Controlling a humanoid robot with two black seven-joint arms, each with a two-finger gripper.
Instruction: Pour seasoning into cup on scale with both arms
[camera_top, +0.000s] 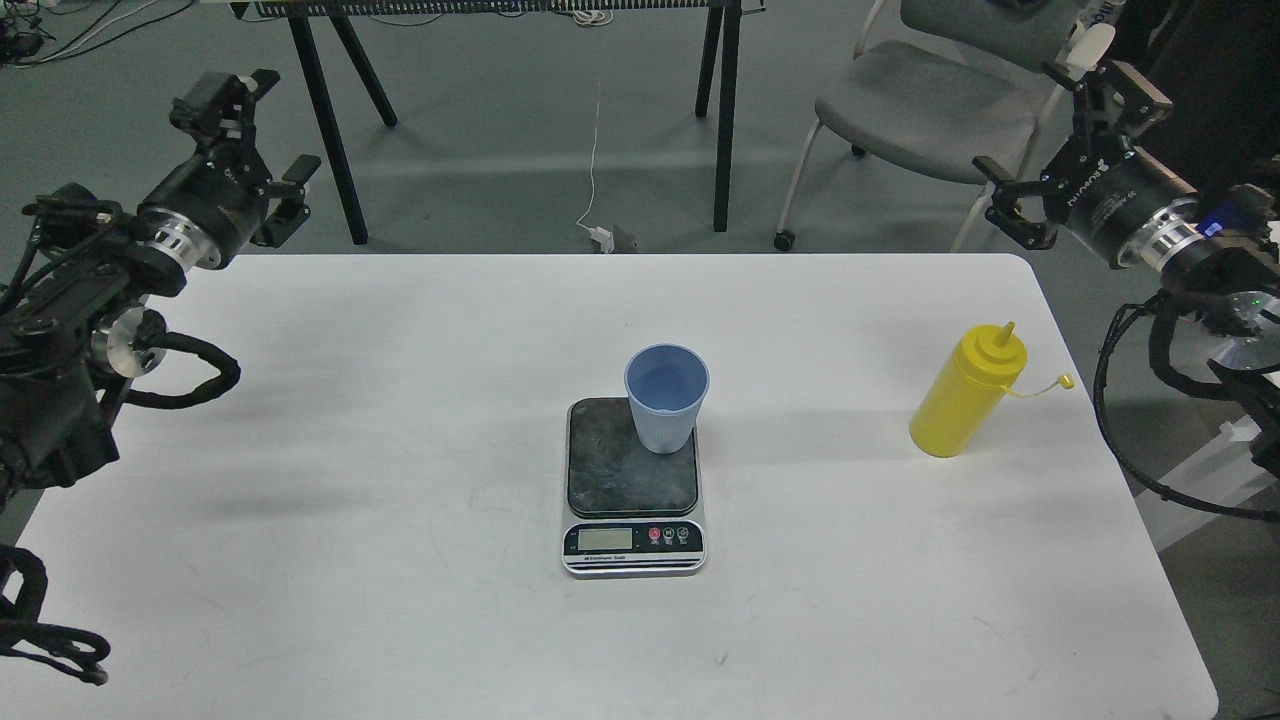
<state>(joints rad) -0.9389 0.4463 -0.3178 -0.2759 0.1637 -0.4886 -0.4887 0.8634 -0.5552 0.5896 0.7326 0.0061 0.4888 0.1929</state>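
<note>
The light blue ribbed cup (665, 396) stands upright on the back right of the scale (632, 485), whose dark platform and silver front panel sit mid-table. The yellow seasoning bottle (967, 392) stands upright at the table's right side, its small tethered cap hanging off to the right. My left gripper (262, 150) is open and empty, raised beyond the table's far left corner. My right gripper (1068, 140) is open and empty, raised beyond the far right corner, well above and behind the bottle.
The white table (400, 500) carries only the scale, cup and bottle. Behind it stand a grey chair (930, 100) and black trestle legs (725, 110). A second white table edge (1230, 440) shows at the right.
</note>
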